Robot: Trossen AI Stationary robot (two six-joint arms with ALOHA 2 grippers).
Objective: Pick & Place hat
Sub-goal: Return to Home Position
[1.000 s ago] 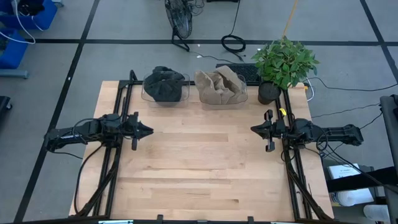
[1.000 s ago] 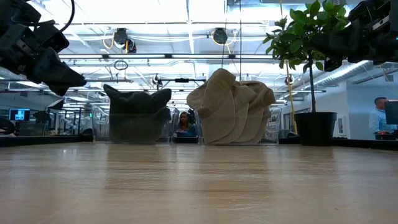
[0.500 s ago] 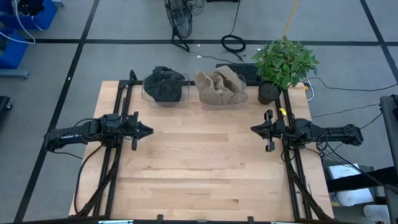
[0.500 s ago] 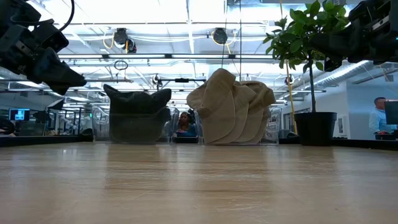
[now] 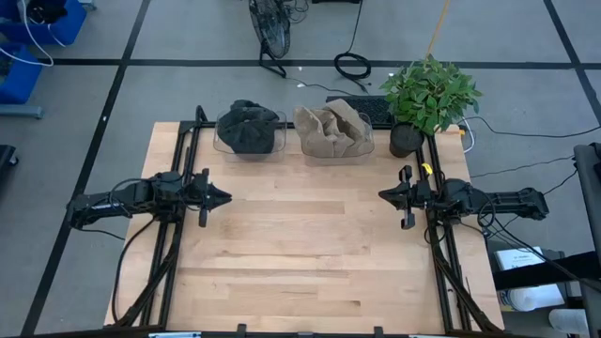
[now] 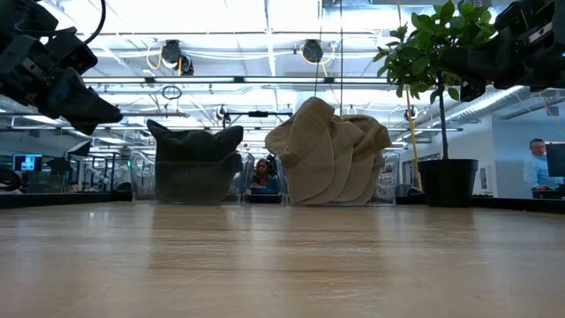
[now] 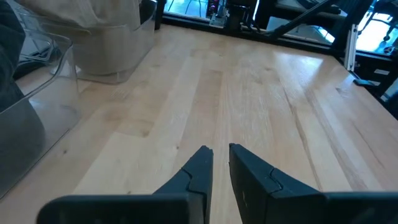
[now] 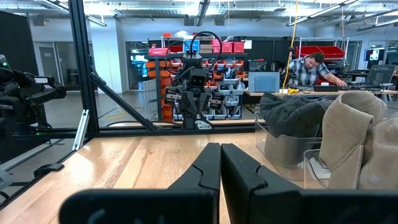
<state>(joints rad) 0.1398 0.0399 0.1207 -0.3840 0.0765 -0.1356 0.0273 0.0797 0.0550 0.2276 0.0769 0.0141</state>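
Two heaps of caps are sitting in clear plastic bins at the far edge of the table (image 5: 300,253), side by side. The black caps (image 5: 250,128) are filling the left bin (image 5: 218,141) as a soft, crumpled fabric mound. In the low view two corners of it are poking up at either end with a dip between them. The brown caps (image 5: 331,130) are lying in the right bin (image 5: 369,148) as a folded tan pile whose long side is running across the bin. In the low view they are leaning against one another and rising well above the rim (taller than the black heap). Which way any brim is pointing cannot be told.

The left gripper (image 5: 223,197) is hovering over the left side of the light wooden table, pointing inward, its dark fingers (image 7: 198,169) drawn together with only a thin slit between them and nothing held. The right gripper (image 5: 383,195) is hovering over the right side, facing it, its fingers (image 8: 208,163) pressed together and empty too. Both are well apart from the bins.

A leafy potted plant (image 5: 427,94) is standing at the far right corner, just beside the right bin.
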